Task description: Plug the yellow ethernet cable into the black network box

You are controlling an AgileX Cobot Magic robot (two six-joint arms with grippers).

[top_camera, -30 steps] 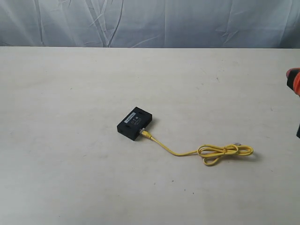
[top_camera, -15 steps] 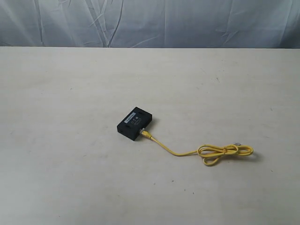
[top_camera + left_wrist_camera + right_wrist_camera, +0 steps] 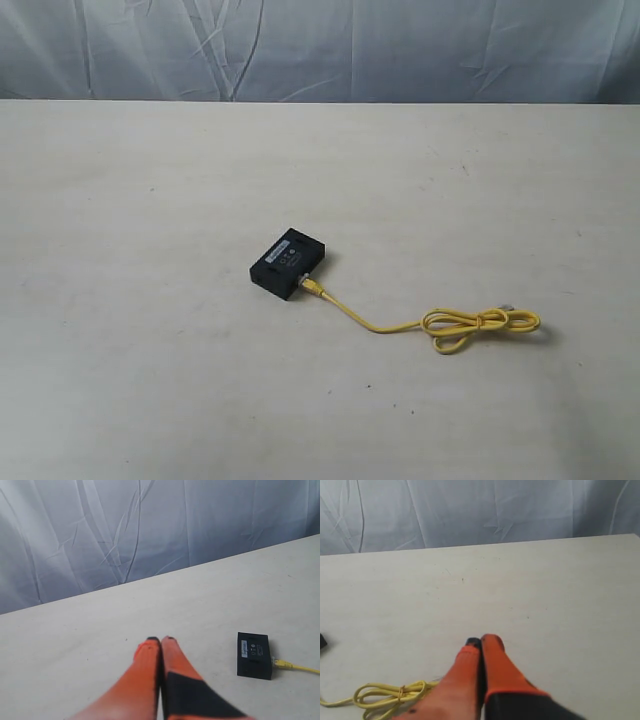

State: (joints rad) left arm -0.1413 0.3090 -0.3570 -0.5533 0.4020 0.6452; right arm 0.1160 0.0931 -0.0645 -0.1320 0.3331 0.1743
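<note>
**Cable meets box; both pincers pressed together, empty**

Your thin bright-yellow ethernet cable (image 3: 486, 320) lies looped at near right, its plug touching the small flat black plastic network box (image 3: 288, 262) farther left. Only wrist views show the orange left gripper (image 3: 160, 640) and right gripper (image 3: 480, 641), well apart from both.
</note>
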